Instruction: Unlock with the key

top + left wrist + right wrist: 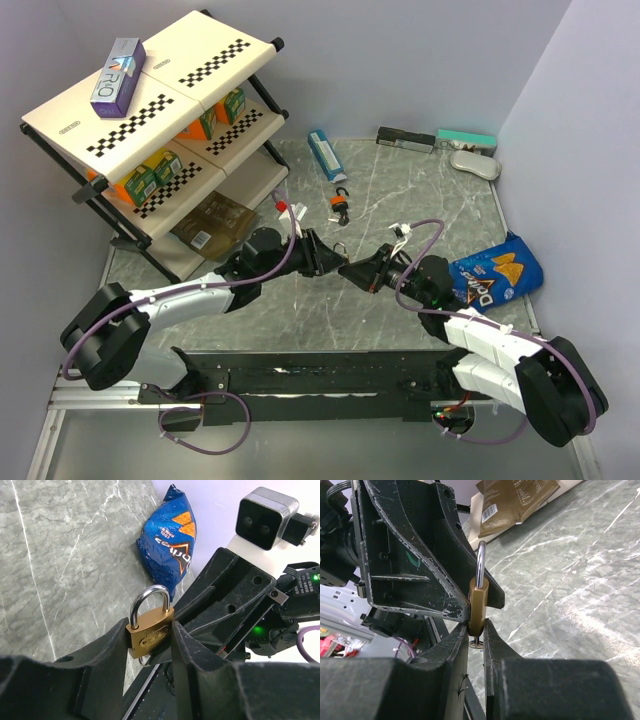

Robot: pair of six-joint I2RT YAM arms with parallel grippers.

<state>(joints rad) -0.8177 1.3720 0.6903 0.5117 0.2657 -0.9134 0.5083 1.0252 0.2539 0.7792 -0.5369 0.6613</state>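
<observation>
Puts the key right under the base of the brass padlock, held up off the table in the middle, where the two arms meet tip to tip. Shows only a thin metal bit and a small ring of it, tucked into the slit between the tips of the right gripper. Has those fingers drawn almost together and clamped on the key from below. Cannot tell how far the blade sits inside the lock.

Keeps the brass padlock upright, silver shackle on top with both legs down in the body. Grips it in the left gripper, fingers partway apart and pressed tight against the two sides of the body.

Further out, on the grey marbled top: an orange and black hook just behind the grippers and apart from them. To the right, a blue chip bag close beside the right arm. Behind the orange and black hook, a blue and white box. At the back left, a shelf rack with a purple box lying on top, green and orange cartons on the middle levels and a brown pouch at the bottom.
</observation>
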